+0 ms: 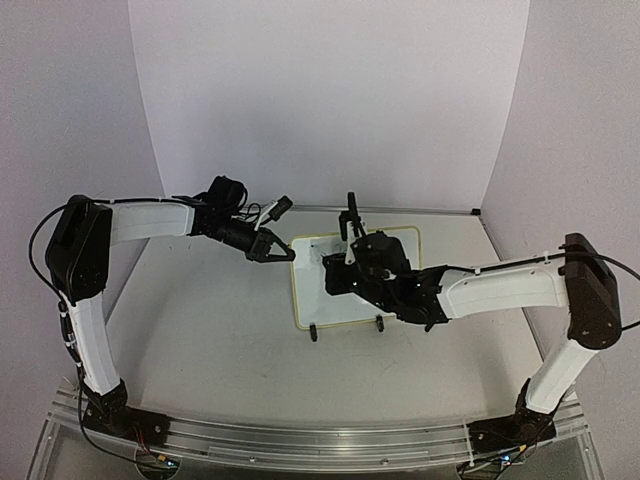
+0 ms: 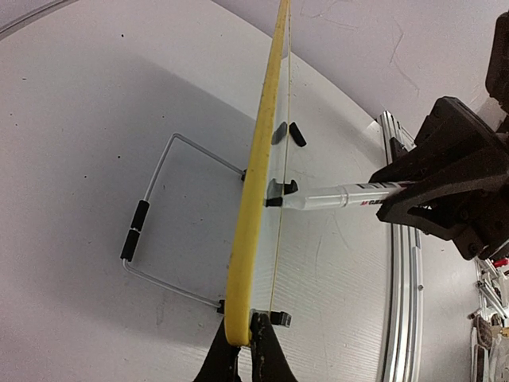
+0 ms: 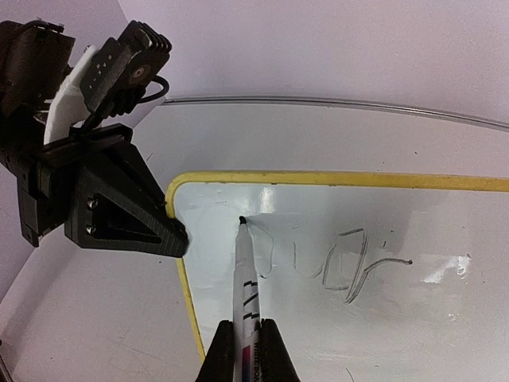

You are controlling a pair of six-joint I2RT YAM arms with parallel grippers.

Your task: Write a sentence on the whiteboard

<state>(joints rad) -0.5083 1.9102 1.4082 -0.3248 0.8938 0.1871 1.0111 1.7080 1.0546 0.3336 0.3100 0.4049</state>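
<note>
The whiteboard [image 1: 355,300] stands tilted at mid-table on two black clip feet [image 1: 313,333]. My left gripper [image 1: 277,248] is shut on its yellow rim at the upper left corner. In the left wrist view the rim [image 2: 254,175] is edge-on between the left gripper's [image 2: 245,338] jaws. My right gripper [image 3: 246,350] is shut on a white marker [image 3: 245,278]. The marker tip touches the board [image 3: 382,334] near its top left corner. A few thin dark strokes of the sentence [image 3: 350,267] lie right of the tip, unreadable. The marker [image 2: 334,195] also shows in the left wrist view.
A wire stand [image 2: 159,207] with black sleeves props the board from behind. An aluminium rail [image 1: 320,440] runs along the near table edge. White backdrop walls [image 1: 330,100] close the back and both sides.
</note>
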